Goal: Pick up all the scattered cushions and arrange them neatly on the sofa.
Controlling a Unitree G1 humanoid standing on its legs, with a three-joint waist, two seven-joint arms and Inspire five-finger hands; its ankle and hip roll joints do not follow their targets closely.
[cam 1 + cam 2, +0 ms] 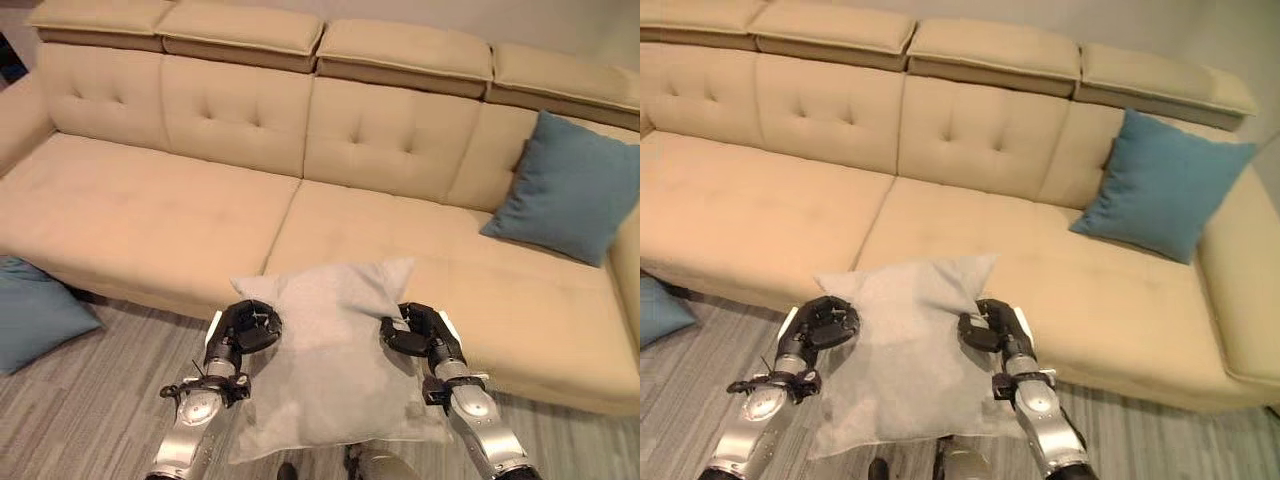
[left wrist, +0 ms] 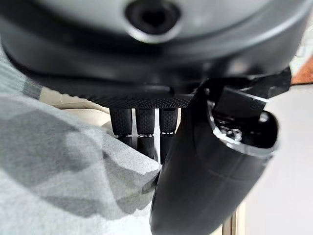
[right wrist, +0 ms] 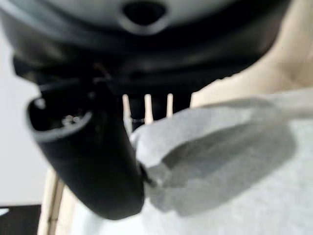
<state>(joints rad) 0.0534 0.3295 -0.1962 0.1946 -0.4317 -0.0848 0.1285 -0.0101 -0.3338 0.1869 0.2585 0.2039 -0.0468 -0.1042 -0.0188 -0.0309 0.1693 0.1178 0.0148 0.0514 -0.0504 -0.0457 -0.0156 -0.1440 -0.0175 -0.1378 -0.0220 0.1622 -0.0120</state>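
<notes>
**Both hands hold the grey cushion in front of the sofa**

The grey cushion (image 1: 325,350) is held up between the two hands, just in front of the sofa (image 1: 150,215). Its upper corners overlap the front edge of the sofa seat, and its lower part hangs over the striped floor (image 1: 90,400).

The left hand (image 1: 247,328) grips the left edge of the grey cushion. In the left wrist view its fingers (image 2: 139,129) are curled over the cloth and the thumb presses against it from the other side, so the cloth is pinched between them. The right hand (image 1: 415,330) grips the right edge in the same way: in the right wrist view the thumb (image 3: 93,161) is closed on a fold of the grey cloth, with the fingers behind it.

A blue cushion (image 1: 570,190) stands on the sofa at the right end of the seat, leaning against the backrest near the armrest. A second blue cushion (image 1: 35,310) lies on the floor just below the front edge of the sofa, at its left end. The middle and left parts of the sofa seat carry no cushion.
</notes>
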